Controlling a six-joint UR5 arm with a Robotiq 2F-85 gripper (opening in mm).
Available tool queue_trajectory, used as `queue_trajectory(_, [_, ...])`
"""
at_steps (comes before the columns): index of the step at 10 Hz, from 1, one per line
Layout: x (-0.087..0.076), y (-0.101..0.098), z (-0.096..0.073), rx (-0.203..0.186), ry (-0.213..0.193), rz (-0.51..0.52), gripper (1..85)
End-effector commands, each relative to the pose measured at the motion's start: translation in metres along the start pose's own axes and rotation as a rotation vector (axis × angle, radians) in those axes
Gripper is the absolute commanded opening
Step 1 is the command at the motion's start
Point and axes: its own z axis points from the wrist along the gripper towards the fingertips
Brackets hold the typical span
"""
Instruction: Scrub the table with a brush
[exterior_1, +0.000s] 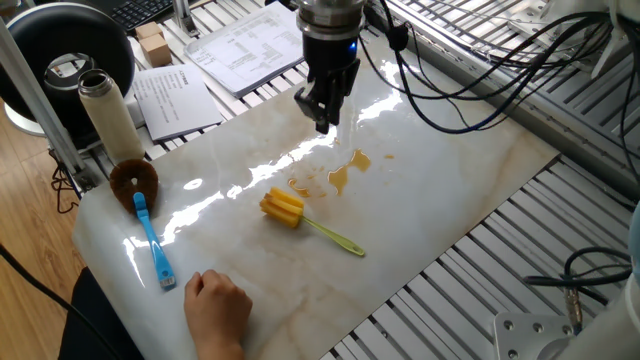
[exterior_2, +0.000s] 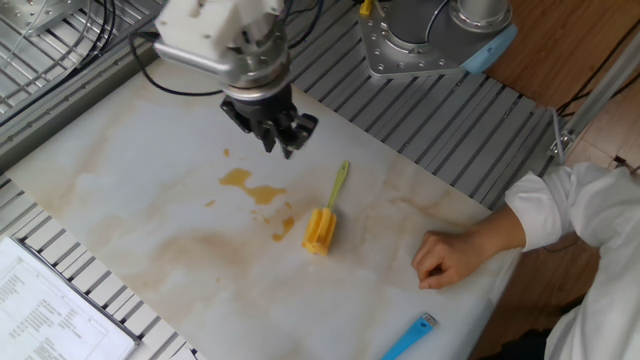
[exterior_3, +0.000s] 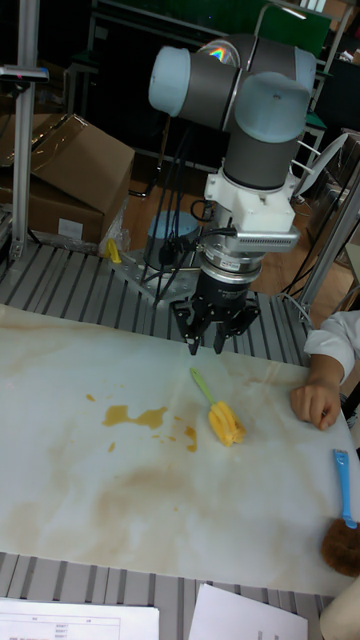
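The brush (exterior_1: 283, 208) lies flat on the white marble-look table (exterior_1: 450, 190), its ridged yellow head toward the hand and its thin yellow-green handle (exterior_2: 340, 180) pointing toward the arm's base. Orange-brown stains (exterior_2: 250, 185) are spread beside the head. My gripper (exterior_3: 205, 345) hangs open above the table, just beyond the tip of the handle, fingers pointing down with nothing between them. In the other fixed view the gripper (exterior_2: 290, 145) is above and left of the handle's end. From the first fixed view the gripper (exterior_1: 322, 118) shows edge-on behind the stains (exterior_1: 340, 175).
A person's hand (exterior_2: 450, 258) rests on the table near the brush head. A blue-handled brush (exterior_1: 152, 245) with a round brown head lies at the table's end. A thermos bottle (exterior_1: 108, 115) and papers (exterior_1: 250, 45) sit on the slatted frame. Cables hang from the arm.
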Motion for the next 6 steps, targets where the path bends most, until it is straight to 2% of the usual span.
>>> queue_trajectory(1, [0.003,0.012,0.020,0.022,-0.035,-0.010,42.0])
queue_trajectory(2, [0.001,0.002,0.014,0.024,-0.027,-0.028,41.7])
queue_trajectory(3, [0.002,-0.003,0.005,0.009,-0.011,-0.044,41.7])
queue_trajectory(4, [0.009,-0.003,0.005,0.009,0.017,-0.055,41.7])
queue_trajectory(6, [0.005,0.001,0.005,-0.007,0.000,-0.054,42.7])
